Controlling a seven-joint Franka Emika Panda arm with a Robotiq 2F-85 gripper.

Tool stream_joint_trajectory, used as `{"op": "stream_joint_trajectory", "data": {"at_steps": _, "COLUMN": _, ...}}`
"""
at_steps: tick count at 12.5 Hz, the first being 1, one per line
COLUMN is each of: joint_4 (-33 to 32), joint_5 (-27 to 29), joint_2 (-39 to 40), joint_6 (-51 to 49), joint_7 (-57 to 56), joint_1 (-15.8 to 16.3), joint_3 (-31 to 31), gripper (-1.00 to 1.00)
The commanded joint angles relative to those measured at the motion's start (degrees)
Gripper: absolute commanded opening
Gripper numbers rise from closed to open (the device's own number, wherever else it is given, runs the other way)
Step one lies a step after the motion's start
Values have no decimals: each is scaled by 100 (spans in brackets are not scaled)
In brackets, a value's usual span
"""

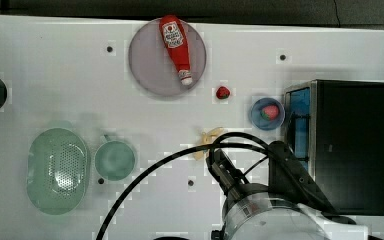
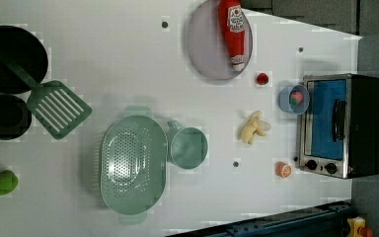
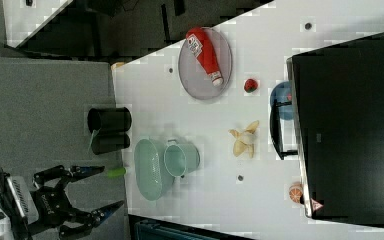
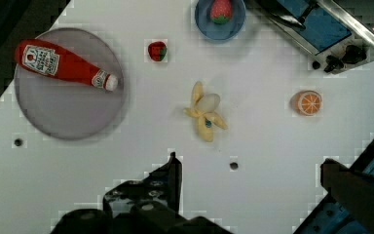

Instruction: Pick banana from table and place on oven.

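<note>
The pale cream-yellow banana (image 4: 205, 115) lies on the white table (image 4: 126, 161), with its splayed ends spread out. It also shows in the left view (image 2: 253, 127) and the right view (image 3: 244, 140), a short way from the oven's glass door. In the top view the arm's cables partly cover the banana (image 1: 208, 138). The oven (image 2: 343, 126) stands at the table's edge, its black top (image 3: 350, 125) bare. My gripper (image 4: 251, 165) hangs open well above the table, far above the banana, with nothing between its fingers. The gripper (image 3: 108, 189) has its fingers spread wide in the right view, and it also shows in the top view (image 1: 218, 158).
A ketchup bottle (image 1: 176, 46) lies on a grey plate (image 1: 147, 65). A loose strawberry (image 1: 223, 92) and a blue bowl (image 1: 258, 120) holding a strawberry sit near the oven. An orange slice (image 2: 283, 169) lies by the oven's knobs. A green colander (image 2: 133, 163), cup (image 2: 188, 147) and spatula (image 2: 59, 108) are farther off.
</note>
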Motion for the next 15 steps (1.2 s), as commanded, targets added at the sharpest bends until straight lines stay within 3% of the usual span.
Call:
{"op": "stream_joint_trajectory", "data": {"at_steps": 1, "joint_4": -453, "joint_5": 103, "joint_2": 904, "joint_6": 385, "joint_7": -84, "joint_1": 174, "joint_3": 95, "gripper": 100}}
{"op": "stream_joint_trajectory", "data": {"at_steps": 10, "joint_4": -2044, "joint_5": 103, "joint_2": 2664, "joint_6": 4298, "joint_7": -95, "joint_1": 171, "joint_3": 85, "gripper": 100}}
{"op": "stream_joint_trajectory", "data": {"at_steps": 15, "joint_4": -2381, "joint_5": 103, "joint_2": 3907, "joint_6": 5485, "joint_7": -89, "joint_1": 170, "joint_3": 78, "gripper": 100}}
